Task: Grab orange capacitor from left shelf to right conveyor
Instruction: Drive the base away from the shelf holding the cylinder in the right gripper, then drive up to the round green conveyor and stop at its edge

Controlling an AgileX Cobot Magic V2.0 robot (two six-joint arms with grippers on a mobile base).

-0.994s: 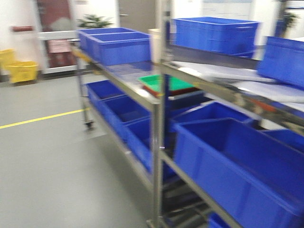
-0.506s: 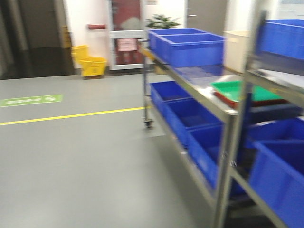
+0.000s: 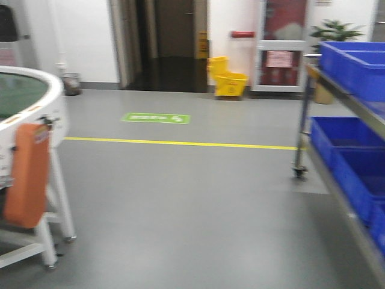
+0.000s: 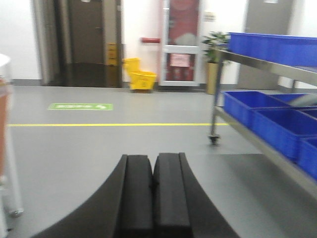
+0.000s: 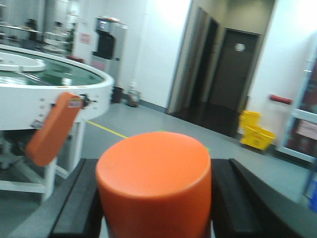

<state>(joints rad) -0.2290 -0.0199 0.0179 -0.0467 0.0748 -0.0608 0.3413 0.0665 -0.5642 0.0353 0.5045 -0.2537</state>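
Observation:
My right gripper (image 5: 154, 198) is shut on the orange capacitor (image 5: 154, 181), a bright orange cylinder whose rounded top fills the lower middle of the right wrist view, with a black finger on each side. My left gripper (image 4: 152, 171) is shut and empty, its two black pads pressed together above the grey floor. The right conveyor (image 5: 54, 79), a dark green curved belt with a white rim, stands at the left of the right wrist view, and its edge shows in the front view (image 3: 36, 99). The left shelf (image 3: 355, 120) with blue bins stands at the right edge; it also shows in the left wrist view (image 4: 267, 106).
An orange guard panel (image 3: 27, 174) hangs on the conveyor's white legs (image 3: 57, 211). A yellow mop bucket (image 3: 227, 77) stands by the far wall near a dark doorway. A yellow floor line (image 3: 180, 143) and a green floor sign (image 3: 155, 118) cross the open grey floor.
The front view has swung left: the shelf with blue bins slid from filling the frame to the right edge, and the conveyor has come into view at the left.

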